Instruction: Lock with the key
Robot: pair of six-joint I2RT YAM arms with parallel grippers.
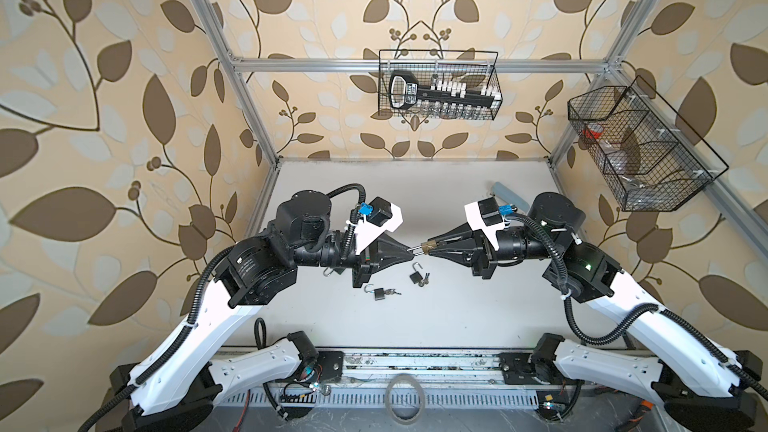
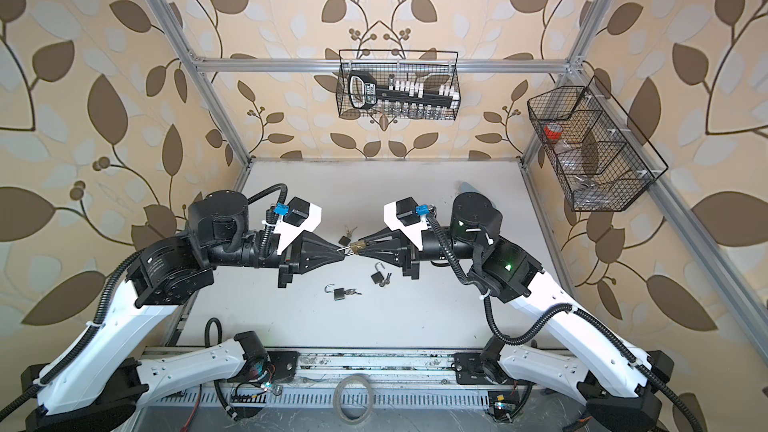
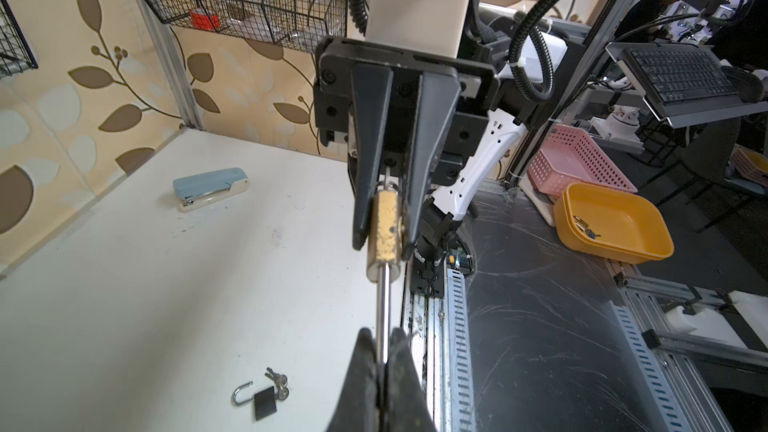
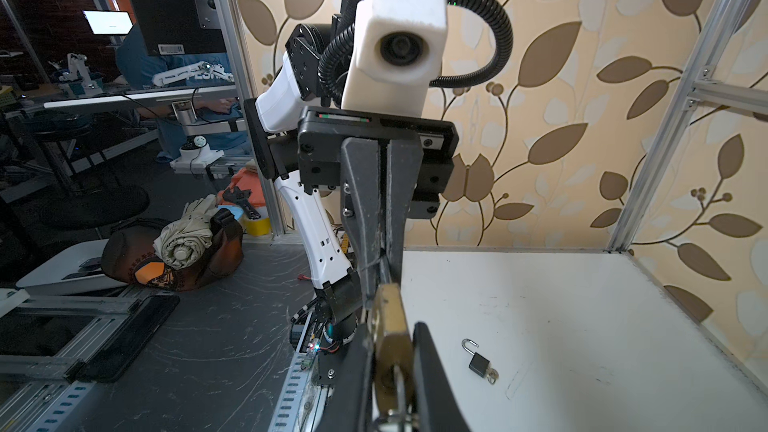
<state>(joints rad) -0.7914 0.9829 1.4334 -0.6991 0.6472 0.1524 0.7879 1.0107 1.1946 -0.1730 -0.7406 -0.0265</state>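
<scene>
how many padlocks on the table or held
4, maybe 5: brass padlock held by left gripper and right gripper; two black padlocks on the table nearer the arm bases; another padlock beyond the grippers; a shackle under the left arm could be a fifth.

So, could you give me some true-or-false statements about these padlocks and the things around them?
1. The left gripper and the right gripper hold one brass padlock between them. True.
2. The brass padlock rests on the table. False: it is held up above it.
3. The black padlock on the table has its shackle shut. False: the shackle stands open.
4. A light blue stapler lies on the table. True.
5. The wire basket on the back wall is empty. False: it holds a black rack with white pieces.
</scene>
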